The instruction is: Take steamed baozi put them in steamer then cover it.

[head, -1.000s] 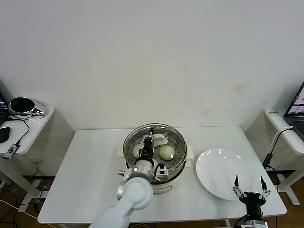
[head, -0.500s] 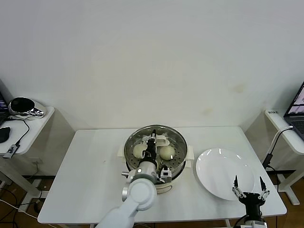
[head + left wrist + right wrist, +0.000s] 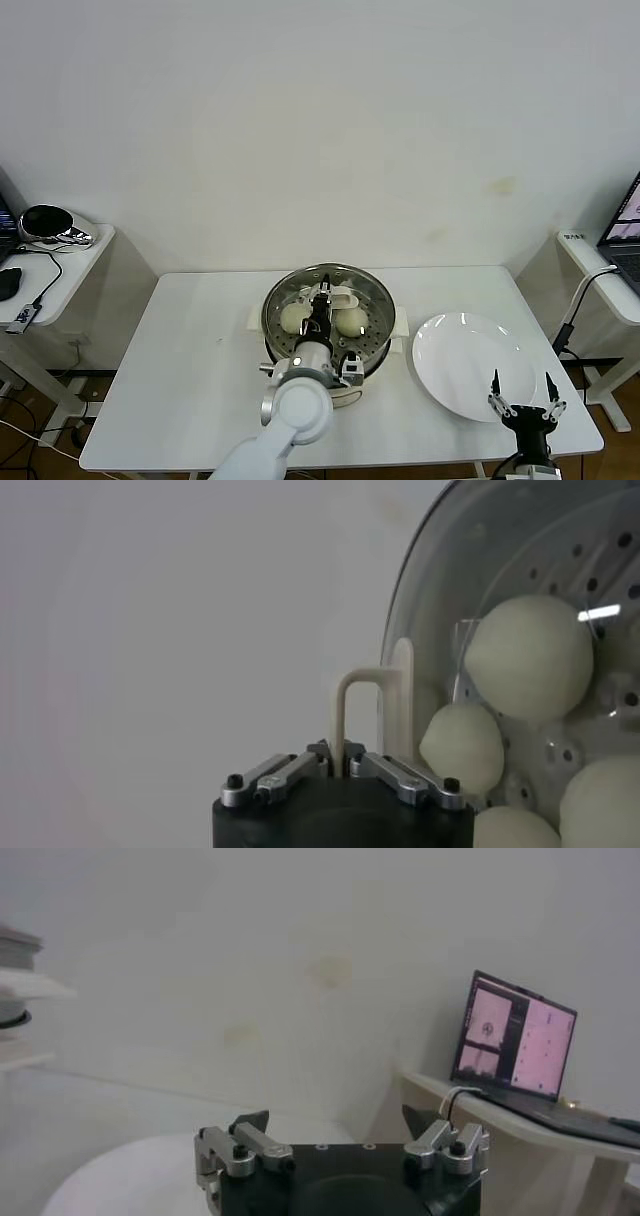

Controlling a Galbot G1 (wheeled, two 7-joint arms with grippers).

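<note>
Left arm reaches forward from the body's near side, wrist level, left gripper (image 3: 322,296) extended ahead with jaws closed tight on a thin cream lid handle (image 3: 372,712). Right arm parked low at right, right gripper (image 3: 521,392) pointing forward, fingers spread wide, holding nothing.

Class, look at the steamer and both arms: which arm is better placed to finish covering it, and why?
Left, probably. The left pincer is already shut on the glass lid's handle over the steamer, with baozi inside. The right pincer waits open by the white plate.
</note>
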